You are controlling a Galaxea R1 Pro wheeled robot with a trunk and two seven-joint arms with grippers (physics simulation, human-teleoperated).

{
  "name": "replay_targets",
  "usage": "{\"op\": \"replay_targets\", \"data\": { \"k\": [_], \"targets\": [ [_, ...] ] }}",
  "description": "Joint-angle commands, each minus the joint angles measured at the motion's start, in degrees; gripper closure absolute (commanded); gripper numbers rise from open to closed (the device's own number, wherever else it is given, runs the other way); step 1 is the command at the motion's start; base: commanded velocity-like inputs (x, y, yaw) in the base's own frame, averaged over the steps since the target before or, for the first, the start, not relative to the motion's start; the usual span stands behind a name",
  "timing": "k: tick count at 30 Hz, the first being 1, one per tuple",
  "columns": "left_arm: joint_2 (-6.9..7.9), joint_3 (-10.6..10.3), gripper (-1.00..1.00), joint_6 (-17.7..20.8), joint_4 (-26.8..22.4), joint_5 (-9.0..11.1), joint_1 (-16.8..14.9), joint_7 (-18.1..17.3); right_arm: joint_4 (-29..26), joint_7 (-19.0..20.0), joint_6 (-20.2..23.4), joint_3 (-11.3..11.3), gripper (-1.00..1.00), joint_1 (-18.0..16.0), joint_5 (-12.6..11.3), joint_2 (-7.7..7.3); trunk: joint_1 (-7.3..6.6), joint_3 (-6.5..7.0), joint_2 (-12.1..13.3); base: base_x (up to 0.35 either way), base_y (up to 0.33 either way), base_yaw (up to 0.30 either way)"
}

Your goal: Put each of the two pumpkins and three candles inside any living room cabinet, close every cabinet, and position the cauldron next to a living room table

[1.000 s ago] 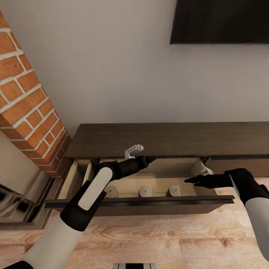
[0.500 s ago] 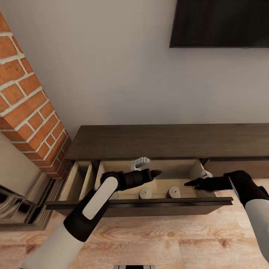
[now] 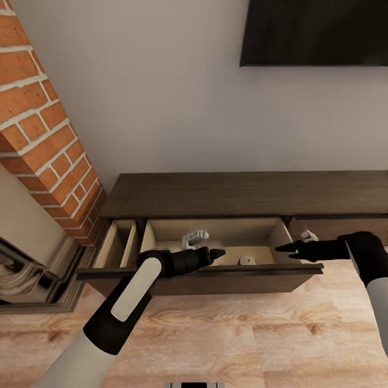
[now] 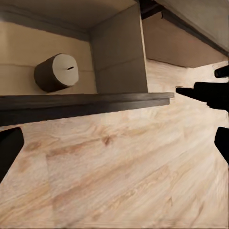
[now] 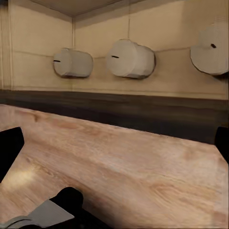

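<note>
1. I have both grippers at the front panel of the drawer (image 3: 205, 277), which stands pulled out of the cabinet (image 3: 242, 194), placed, I judge, to push it shut.
2. My left gripper (image 3: 215, 253) hangs just over the panel's top edge, jaws parted and holding nothing.
3. My right gripper (image 3: 285, 248) sits at the panel's right end; its jaws stand parted.
4. The three candles (image 5: 129, 58) stand in a row on the drawer floor.

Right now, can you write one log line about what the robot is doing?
step: closing drawer | drawer: open | candles: three inside drawer | left gripper: open, above drawer front | right gripper: open, by drawer's end | pumpkins: unseen
</note>
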Motion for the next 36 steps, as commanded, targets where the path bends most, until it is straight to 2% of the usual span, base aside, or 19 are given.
{"op": "replay_targets", "data": {
  "k": [1, 3, 5, 7, 10, 14, 18, 19, 20, 21, 24, 28, 30, 31, 32, 34, 35, 36],
  "targets": [
    [2.71, -3.8, -1.0, 1.2, 0.0, 0.6, 0.6, 0.0, -1.5, 7.6, 0.4, 13.5, -1.0, 2.4, -0.1, -0.02, 0.0, 0.0, 0.0, -0.041, 0.0, 0.0],
    [3.31, -6.8, -1.0, 1.4, 0.1, 2.1, 0.6, 0.0, -1.4, 8.6, -0.1, 18.1, -1.0, 3.0, -0.2, -0.07, 0.0, 0.0, 0.0, -0.021, 0.0, 0.0],
    [3.66, -13.0, -1.0, 1.5, 0.1, 7.0, 0.7, 0.1, -1.5, 12.6, -1.4, 25.0, -1.0, 4.9, -0.1, -0.1, 0.0, 0.0, 0.0, -0.005, 0.0, 0.0],
    [3.93, -16.3, -1.0, 1.5, 0.2, 9.5, 0.7, 0.1, -1.1, 13.7, -3.1, 29.1, -1.0, 5.8, -0.1, -0.11, 0.0, 0.0, 0.0, -0.001, 0.0, 0.0],
    [5.21, -19.9, -1.0, 1.5, 0.4, 11.0, 0.8, 0.1, -0.7, 14.0, -5.5, 32.1, -1.0, 7.3, 0.0, -0.17, 0.0, 0.0, 0.0, 0.0, 0.0, 0.0],
    [7.73, -22.6, -1.0, 1.1, 2.0, 11.3, 1.8, 0.2, -0.1, 13.1, -8.2, 33.1, -1.0, 9.7, 0.1, -0.02, 0.0, 0.0, 0.0, 0.0, 0.0, 0.0],
    [8.09, -23.0, -1.0, 0.7, 6.5, 10.8, 2.5, 1.8, 1.6, 7.7, -11.1, 33.2, -1.0, 11.3, -0.1, 0.33, 0.0, 0.0, 0.0, 0.0, 0.0, 0.0],
    [8.02, -23.0, -1.0, 0.6, 7.5, 10.5, 2.6, 3.2, 1.9, 5.5, -12.1, 33.2, -1.0, 11.5, -0.3, 0.43, 0.0, 0.0, 0.0, 0.0, 0.0, 0.0],
    [7.77, -23.0, -1.0, 0.4, 9.0, 9.9, 2.7, 7.3, 3.2, -0.3, -15.2, 33.2, -1.0, 12.0, -0.6, 0.54, 0.0, 0.0, 0.0, 0.0, 0.0, 0.0],
    [7.68, -23.1, -1.0, 0.4, 9.2, 9.8, 2.7, 8.1, 3.5, -1.2, -15.8, 33.1, -1.0, 12.1, -0.7, 0.55, 0.0, 0.0, 0.0, 0.0, 0.0, 0.0],
    [7.24, -24.0, -1.0, -2.3, 9.7, 9.3, 2.9, 14.2, 5.3, -4.9, -18.7, 32.9, -1.0, 12.4, -0.8, 0.64, 0.0, 0.0, 0.0, 0.0, 0.0, 0.0],
    [7.09, -26.8, -1.0, -6.7, 9.8, 8.7, 2.9, 16.7, 5.1, -6.2, -19.3, 32.6, -1.0, 12.4, -1.1, 0.68, 0.0, 0.0, 0.0, 0.0, 0.0, 0.0],
    [6.96, -27.6, -1.0, -8.8, 9.8, 7.4, 2.9, 18.3, 4.9, -6.6, -19.7, 32.0, -1.0, 12.4, -1.9, 0.68, 0.0, 0.0, 0.0, 0.0, 0.0, 0.0],
    [6.67, -27.9, -1.0, -10.3, 9.7, 5.7, 2.9, 19.7, 4.8, -7.2, -19.8, 31.1, -1.0, 12.4, -3.0, 0.76, 0.0, 0.0, 0.0, 0.0, 0.0, 0.0],
    [6.49, -27.9, -1.0, -10.8, 9.7, 5.2, 2.9, 20.1, 4.7, -7.5, -19.8, 30.8, -1.0, 12.4, -3.4, 0.87, 0.0, 0.0, 0.0, 0.0, 0.0, 0.0],
    [5.43, -28.1, -1.0, -13.0, 10.0, 2.9, 2.9, 21.6, 4.7, -10.6, -20.1, 29.9, -1.0, 12.4, -5.2, 2.26, 0.0, 0.0, 0.0, 0.0, 0.0, 0.0],
    [5.08, -28.2, -1.0, -14.5, 11.0, 2.1, 2.9, 22.1, 5.0, -13.8, -21.0, 29.6, -1.0, 12.5, -6.1, 3.42, 0.0, 0.0, 0.0, 0.0, 0.0, 0.0],
    [4.99, -28.2, -1.0, -15.2, 11.5, 1.9, 2.9, 22.2, 5.1, -15.1, -21.5, 29.5, -1.0, 12.5, -6.4, 3.84, 0.0, 0.0, 0.0, 0.0, 0.0, 0.0]
  ]
}}
